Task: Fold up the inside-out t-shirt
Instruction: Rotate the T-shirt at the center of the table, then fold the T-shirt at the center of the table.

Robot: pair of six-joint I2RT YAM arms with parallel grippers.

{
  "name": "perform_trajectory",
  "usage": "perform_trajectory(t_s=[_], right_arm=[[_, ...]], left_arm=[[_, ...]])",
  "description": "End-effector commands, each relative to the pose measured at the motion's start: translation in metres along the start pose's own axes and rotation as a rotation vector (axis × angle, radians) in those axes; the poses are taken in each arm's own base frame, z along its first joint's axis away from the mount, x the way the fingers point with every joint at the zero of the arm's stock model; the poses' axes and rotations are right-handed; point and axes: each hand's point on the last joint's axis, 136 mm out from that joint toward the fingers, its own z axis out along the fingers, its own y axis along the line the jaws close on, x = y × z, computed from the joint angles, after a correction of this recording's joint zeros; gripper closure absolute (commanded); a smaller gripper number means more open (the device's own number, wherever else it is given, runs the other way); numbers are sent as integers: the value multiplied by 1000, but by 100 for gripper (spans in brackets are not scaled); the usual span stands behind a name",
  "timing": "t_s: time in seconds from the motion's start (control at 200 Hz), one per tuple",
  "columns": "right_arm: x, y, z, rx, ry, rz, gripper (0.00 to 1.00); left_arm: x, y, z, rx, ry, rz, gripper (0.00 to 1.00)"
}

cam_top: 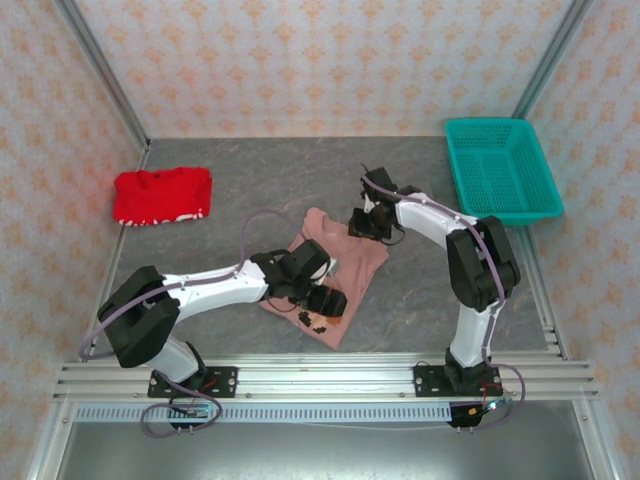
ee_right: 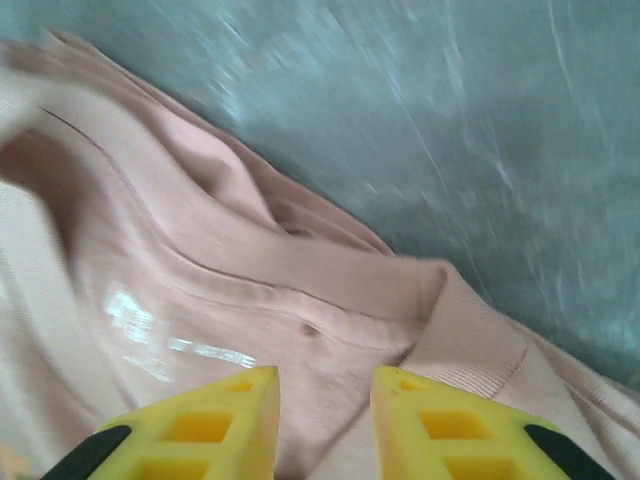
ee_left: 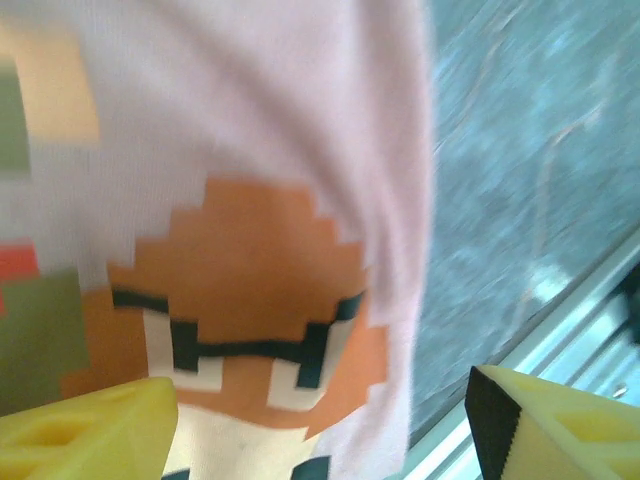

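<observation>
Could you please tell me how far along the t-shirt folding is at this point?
Little looks done: the t-shirt lies bunched up, with no neat fold visible. In hand: the left gripper is open over its printed near edge; the right gripper, jaws narrow, sits at the far edge, grip unclear. Left: flattening it and every fold.
</observation>
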Motion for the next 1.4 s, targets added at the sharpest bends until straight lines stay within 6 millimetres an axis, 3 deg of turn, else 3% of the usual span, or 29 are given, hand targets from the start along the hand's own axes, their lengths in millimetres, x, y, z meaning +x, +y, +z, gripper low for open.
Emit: perform_trajectory(t_s=[0.0,0.13,0.19,0.28,0.48,0.676,0.781,0.866,0.951,1.026,1.116,1.266,1.396], right_arm=[[-2,-11,-36,77,-42,-77,65],[26,-14,-47,21,-38,-39,60],[39,-7,-45,-37,-29,0,60],[55,6,-36,-118,-12,34,60],[53,-7,-3,-57,24,70,65],[43,-29,19,33,75,63,69],[31,-34,26,74,90,26,69],[14,-33,27,106,86,-24,69],[-5,-21,21,88,71,-71,68],[-15,-7,8,49,47,-101,65],[-22,3,-15,24,-2,-123,60],[-18,0,-49,38,-94,-133,51],[-8,-21,-62,119,-140,-109,36]], left_arm=[[-60,20,-46,-80,-225,-19,22],[-90,83,-59,-95,-277,-221,22],[-94,92,-55,-84,-252,-246,23],[-91,88,-45,-43,-210,-253,24],[-46,108,-25,-88,-104,-295,31],[18,145,-8,-214,5,-362,39],[40,148,-9,-217,17,-385,42],[45,143,-16,-206,-2,-364,43],[32,129,-26,-158,-67,-330,43],[7,119,-43,-138,-169,-301,38],[-28,122,-71,-181,-312,-275,31],[-89,147,-113,-219,-502,-304,25],[-122,176,-123,-234,-550,-339,22]])
